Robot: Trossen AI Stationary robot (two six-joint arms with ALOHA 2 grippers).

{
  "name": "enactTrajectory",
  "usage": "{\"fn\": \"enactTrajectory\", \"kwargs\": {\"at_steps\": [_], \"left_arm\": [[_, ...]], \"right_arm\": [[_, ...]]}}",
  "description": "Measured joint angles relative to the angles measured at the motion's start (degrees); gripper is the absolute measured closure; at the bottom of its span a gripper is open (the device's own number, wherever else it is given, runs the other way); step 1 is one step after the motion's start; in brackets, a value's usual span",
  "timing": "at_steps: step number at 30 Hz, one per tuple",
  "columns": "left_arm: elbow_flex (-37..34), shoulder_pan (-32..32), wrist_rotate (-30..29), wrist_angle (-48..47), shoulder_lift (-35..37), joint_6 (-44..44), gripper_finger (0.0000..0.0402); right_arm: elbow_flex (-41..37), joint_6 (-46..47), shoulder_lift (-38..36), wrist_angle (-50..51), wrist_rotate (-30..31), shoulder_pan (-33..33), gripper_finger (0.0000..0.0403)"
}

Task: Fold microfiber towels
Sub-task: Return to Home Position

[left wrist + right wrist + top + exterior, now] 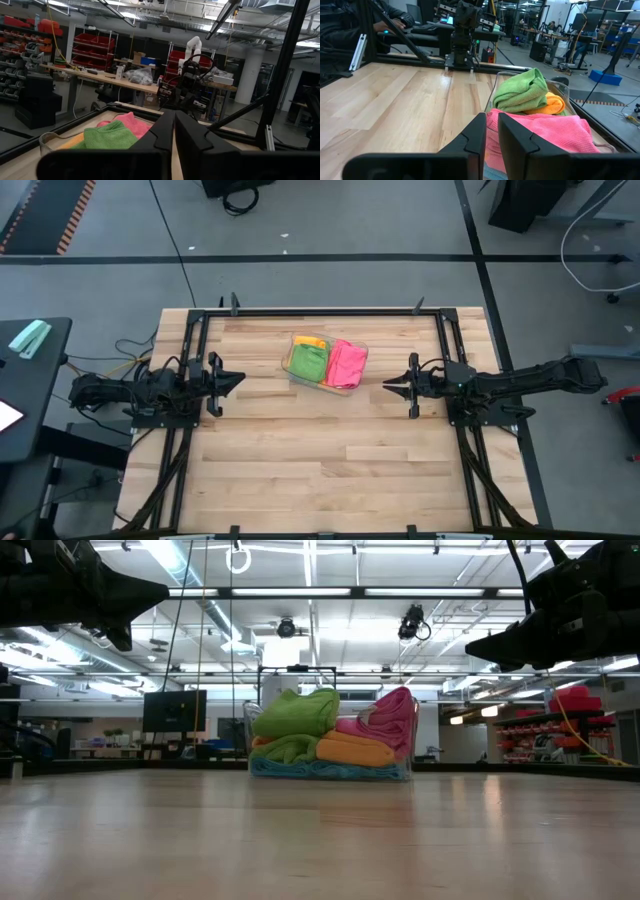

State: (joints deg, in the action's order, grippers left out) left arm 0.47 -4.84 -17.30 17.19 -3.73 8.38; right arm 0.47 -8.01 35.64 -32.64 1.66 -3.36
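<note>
Grey floor (pixel 330 220), red shelves (pixel 92 47), striplights (pixel 310 592)

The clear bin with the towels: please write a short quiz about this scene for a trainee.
1. True or false: the green towel lies on the bare table.
2. Which towel is nearest the right hand? A: the pink towel. B: the green one. C: a blue one.
3. What does the left hand hold?

Key: 1, false, it lies in the clear bin. 2, A. 3, nothing.
</note>
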Motion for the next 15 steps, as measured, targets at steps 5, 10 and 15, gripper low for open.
{"fn": "enactTrajectory", "kwargs": {"at_steps": [5, 10, 15], "left_arm": [[0.0, 0.0, 0.0, 0.0, 0.0, 0.0, 0.0373], [0.0, 0.0, 0.0, 0.0, 0.0, 0.0, 0.0366], [0.0, 0.0, 0.0, 0.0, 0.0, 0.0, 0.0368]], "right_arm": [[0.0, 0.0, 0.0, 0.0, 0.0, 0.0, 0.0345], [0.0, 0.0, 0.0, 0.0, 0.0, 0.0, 0.0345], [0.0, 0.0, 0.0, 0.0, 0.0, 0.0, 0.0345]]}}
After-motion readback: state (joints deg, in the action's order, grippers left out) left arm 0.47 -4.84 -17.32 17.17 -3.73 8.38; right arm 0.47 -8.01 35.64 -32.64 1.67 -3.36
